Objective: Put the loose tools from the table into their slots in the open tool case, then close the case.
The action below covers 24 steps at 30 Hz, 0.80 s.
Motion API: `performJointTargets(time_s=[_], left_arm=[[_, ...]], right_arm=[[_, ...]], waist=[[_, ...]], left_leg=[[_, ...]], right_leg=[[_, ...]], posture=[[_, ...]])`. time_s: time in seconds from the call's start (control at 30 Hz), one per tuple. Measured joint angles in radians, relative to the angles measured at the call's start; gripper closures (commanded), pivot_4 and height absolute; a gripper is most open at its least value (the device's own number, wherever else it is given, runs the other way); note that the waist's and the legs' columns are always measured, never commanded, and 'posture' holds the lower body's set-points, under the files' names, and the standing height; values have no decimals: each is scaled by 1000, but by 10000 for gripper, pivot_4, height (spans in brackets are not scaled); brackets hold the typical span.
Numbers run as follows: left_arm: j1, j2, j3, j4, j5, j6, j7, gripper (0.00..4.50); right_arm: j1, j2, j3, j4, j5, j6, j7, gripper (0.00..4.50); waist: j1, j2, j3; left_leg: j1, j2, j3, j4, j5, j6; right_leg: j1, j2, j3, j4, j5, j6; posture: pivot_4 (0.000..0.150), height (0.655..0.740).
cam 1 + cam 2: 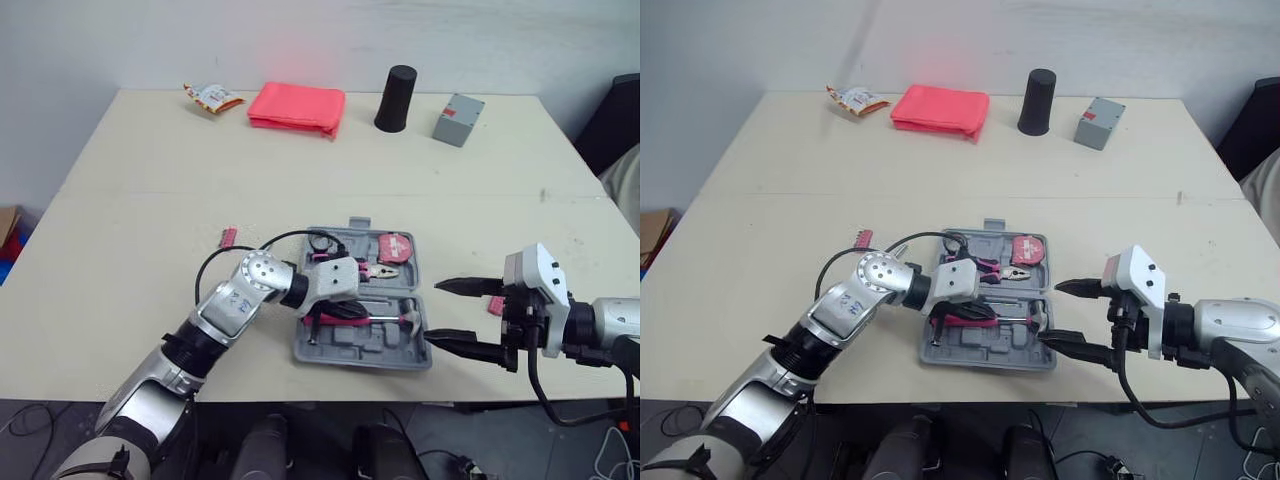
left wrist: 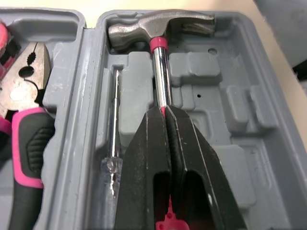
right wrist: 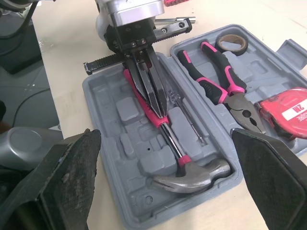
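Left wrist view looks straight down the left gripper [image 2: 165, 114]. Its two black fingers [image 2: 144, 158] are drawn in to a narrow wedge and sit over the hammer [image 2: 160, 28] where the chrome shaft meets the pink grip. The steel head lies at the top centre of that frame, seated in its moulded recess in the tool case [image 1: 352, 352]. The shaft runs down the middle of the grey tray. A thin screwdriver [image 2: 115, 120] with a clear handle lies in the groove just left of the shaft, apart from the fingers.

In the left eye view the open case sits at lower centre of the table [image 1: 150, 200], with the left arm reaching in from the lower left. The pink-handled pliers [image 3: 225, 91], a red tape measure [image 3: 288, 112] and a roll of black tape [image 3: 231, 43] fill the other half of the case.

At the lower right of the head views the right gripper [image 1: 435, 312] is spread wide. One fingertip points at the case's right edge and the other is near its lower right corner. It holds nothing, and I cannot tell whether the lower tip touches the case.
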Motion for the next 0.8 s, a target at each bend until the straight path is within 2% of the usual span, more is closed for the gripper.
performJointTargets(time_s=[0.17, 0.47, 0.7, 0.8], left_arm=[[-14, 4, -38, 2, 59, -53, 6, 44535], [-9, 9, -71, 0, 122, -115, 11, 44535], [-15, -3, -73, 0, 135, -109, 17, 44535], [-15, -38, -48, 12, 128, -73, 16, 44535]], right_arm=[[22, 8, 11, 9, -35, -25, -3, 0], [32, 15, 36, 36, -78, -64, -2, 0], [29, 15, 37, 45, -86, -65, 4, 0], [29, 16, 37, 45, -87, -65, 4, 0]], waist=[[0, 2, -6], [-2, 9, -13], [0, 10, -14], [4, 11, -14]], left_leg=[[13, 0, -1, -3, -6, -6], [13, 0, -1, -3, -7, -6], [13, 0, -2, -3, -7, -5], [11, -2, -3, -3, -7, -4]], right_leg=[[14, -3, -2, -5, 0, 0], [16, -5, -3, -8, 0, 1], [17, -5, -3, -11, 1, 2], [17, -7, -4, -13, 1, 2]], posture=[[1500, 7355], [1500, 7355], [1500, 7355], [1500, 7355]])
